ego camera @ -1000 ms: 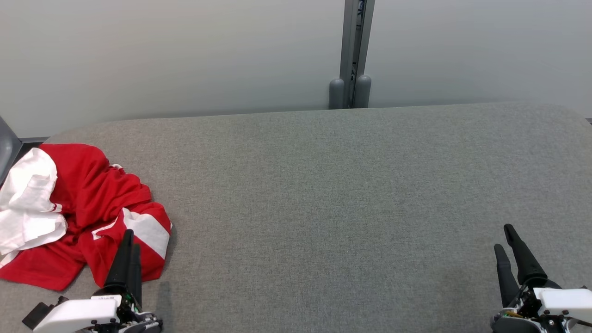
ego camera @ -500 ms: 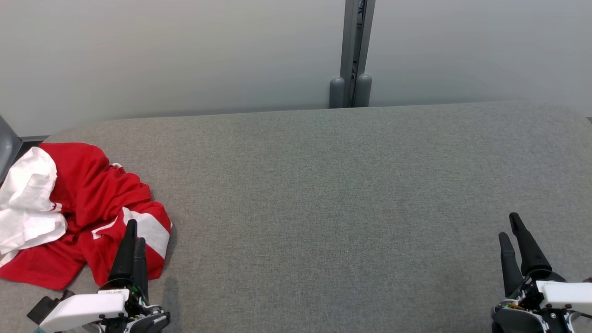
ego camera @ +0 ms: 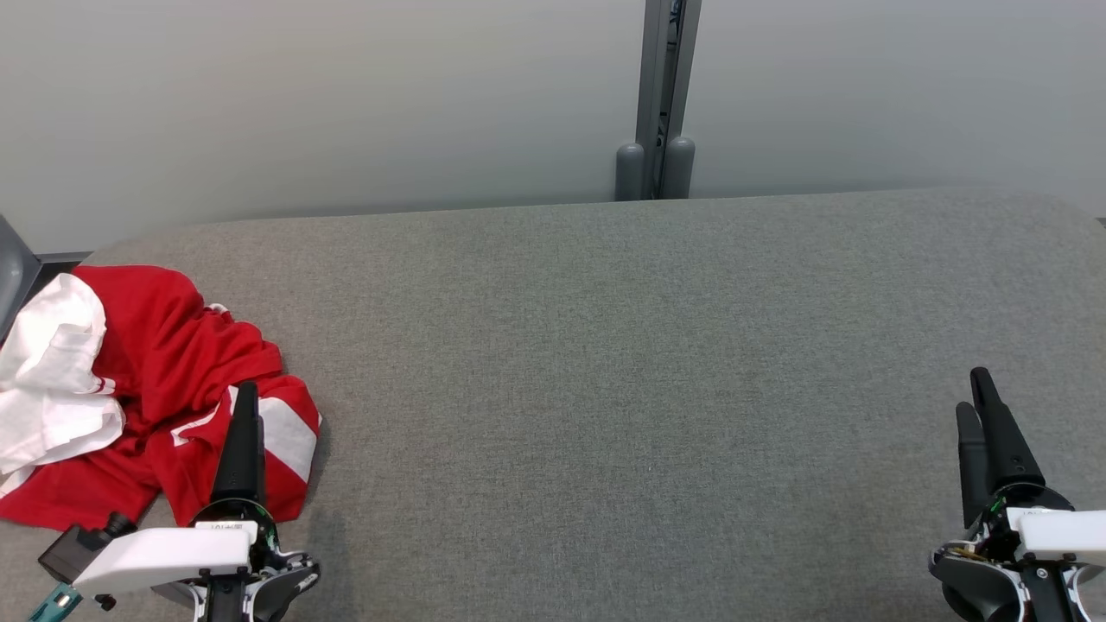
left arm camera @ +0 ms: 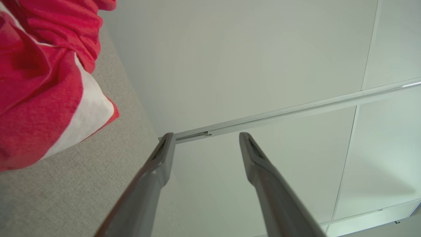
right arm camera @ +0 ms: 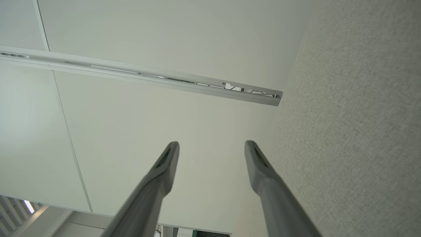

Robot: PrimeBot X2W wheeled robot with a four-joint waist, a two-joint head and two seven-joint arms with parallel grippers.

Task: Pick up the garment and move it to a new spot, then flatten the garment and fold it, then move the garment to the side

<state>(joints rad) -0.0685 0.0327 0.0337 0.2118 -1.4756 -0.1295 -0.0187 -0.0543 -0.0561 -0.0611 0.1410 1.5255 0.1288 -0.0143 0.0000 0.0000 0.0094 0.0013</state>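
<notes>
The garment [ego camera: 173, 371] looked soft, light and floppy, so I judged its raised near fold the best pinch. My left gripper [left arm camera: 205, 136] and right gripper [right arm camera: 212, 144] gaped empty.

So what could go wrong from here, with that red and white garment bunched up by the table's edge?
1. The garment lies crumpled at the left edge of the grey table; a clumsy nudge might push it off.
2. The open left hand is beside a bunched fold, so it may pinch several layers and the garment won't spread flat.
3. The right hand is far across the table, so help with spreading would come late.
</notes>
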